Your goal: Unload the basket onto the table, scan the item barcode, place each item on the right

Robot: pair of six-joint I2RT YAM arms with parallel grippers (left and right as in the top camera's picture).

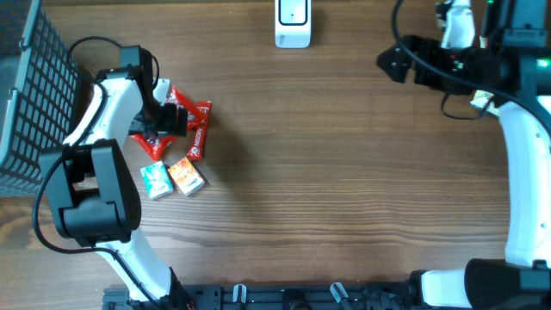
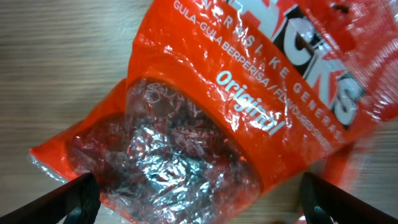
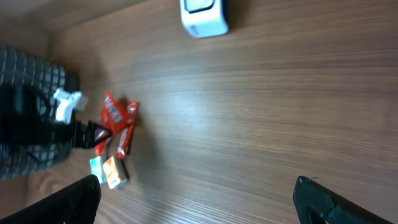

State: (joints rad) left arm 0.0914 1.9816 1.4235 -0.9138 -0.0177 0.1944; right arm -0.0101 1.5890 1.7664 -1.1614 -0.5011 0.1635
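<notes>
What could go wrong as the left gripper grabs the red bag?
The bag is slick, crinkly plastic; the open left gripper may slip off it. The small boxes and another red pack lie close by and could get dragged. No barcode shows, so it may face away from the scanner.

The left arm [image 1: 110, 96] rises from its base at the near left and bends over at the wrist, so the left tool [image 1: 165, 120] points steeply down, its fingers [image 2: 78, 198] spread wide. The right arm [image 1: 522, 172] stretches up the right side and folds inward at the far end. The right tool [image 1: 389, 62] hangs high, jaws fully parted.
</notes>
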